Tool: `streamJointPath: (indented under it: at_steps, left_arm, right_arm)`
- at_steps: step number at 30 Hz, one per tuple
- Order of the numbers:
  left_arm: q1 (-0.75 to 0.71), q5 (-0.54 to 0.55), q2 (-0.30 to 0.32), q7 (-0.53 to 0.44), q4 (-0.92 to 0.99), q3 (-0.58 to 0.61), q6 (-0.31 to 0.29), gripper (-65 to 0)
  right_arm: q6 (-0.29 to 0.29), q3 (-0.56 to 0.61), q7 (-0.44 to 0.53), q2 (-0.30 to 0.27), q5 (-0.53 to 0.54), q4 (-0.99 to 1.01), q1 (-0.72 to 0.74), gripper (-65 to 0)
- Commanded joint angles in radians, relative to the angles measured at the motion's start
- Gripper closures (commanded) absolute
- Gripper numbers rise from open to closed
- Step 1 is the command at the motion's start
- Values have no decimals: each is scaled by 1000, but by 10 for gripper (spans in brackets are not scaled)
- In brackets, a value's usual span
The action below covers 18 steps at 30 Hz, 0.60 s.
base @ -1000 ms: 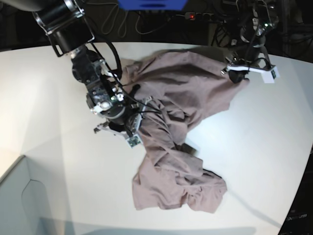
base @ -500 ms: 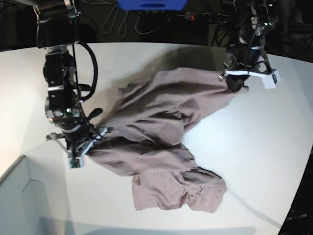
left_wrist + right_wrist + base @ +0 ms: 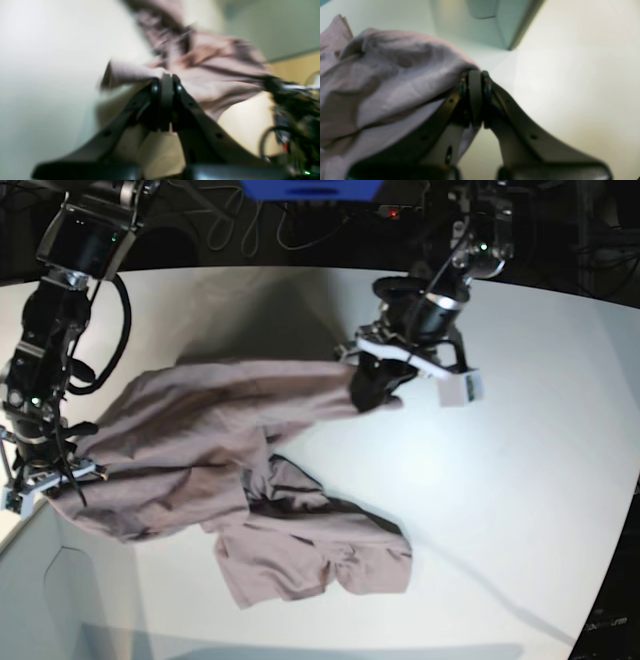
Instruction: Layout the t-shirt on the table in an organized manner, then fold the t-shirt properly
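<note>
Base view: held the t-shirt (image 3: 190, 425) stretched between the left gripper (image 3: 372, 385) and the right gripper (image 3: 48, 488), with both pincers at the cloth's outer parts. Pulled up into a slanting span from one set of tips to the other, with long creases running along the cloth. Clamped together on the fabric at the left gripper, with a short end poking out past the tips, away from the right gripper. Clamped together likewise at the right gripper, on a gathered corner of the t-shirt. Lay in loose, crumpled folds on the table (image 3: 500, 510) below the left gripper in the frame, and to the frame's right of the right gripper, still one piece with the raised span.

Left wrist view: pinched the cloth right at the tips, with a flap jutting to the left of them and the main spread reaching ahead and to the right, as far as the right gripper. Blurred too much there to tell the finer folds.

Right wrist view: gripped a bunched edge directly at the tips, with the t-shirt fanning out to the left of the pincer and also a narrow part hanging just below the tips. Showed bare white tabletop to the right of the pincer, and a pale box (image 3: 482, 27) beyond the tips, apart from them.
</note>
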<state>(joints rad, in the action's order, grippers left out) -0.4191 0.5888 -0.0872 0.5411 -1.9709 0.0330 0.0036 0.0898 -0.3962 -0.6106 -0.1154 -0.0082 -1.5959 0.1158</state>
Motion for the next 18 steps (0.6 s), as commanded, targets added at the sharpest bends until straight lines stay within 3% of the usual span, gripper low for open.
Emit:
streamJointPath:
  at_steps: [1, 3, 9, 11, 15, 18]
  left_arm:
    - [29, 7, 13, -11, 2, 48, -11, -1]
    - [87, 7, 40, -11, 43, 126, -11, -4]
    - [245, 15, 125, -11, 219, 327, -9, -13]
    - [274, 15, 143, -11, 252, 365, -7, -61]
    - [297, 9, 166, -9, 264, 419, -6, -244]
    - [300, 9, 185, -9, 244, 446, -7, -297]
  right_arm:
    - [5, 4, 27, -23, 3, -19, 22, 0]
    - [5, 4, 27, -36, 3, -19, 20, -4]
    - [5, 3, 25, -56, 3, -19, -11, -135]
    - [5, 1, 25, -59, 3, -21, -23, -182]
    - [5, -2, 25, -62, 3, -25, -43, -255]
    - [5, -2, 25, -57, 3, -53, -67, -286]
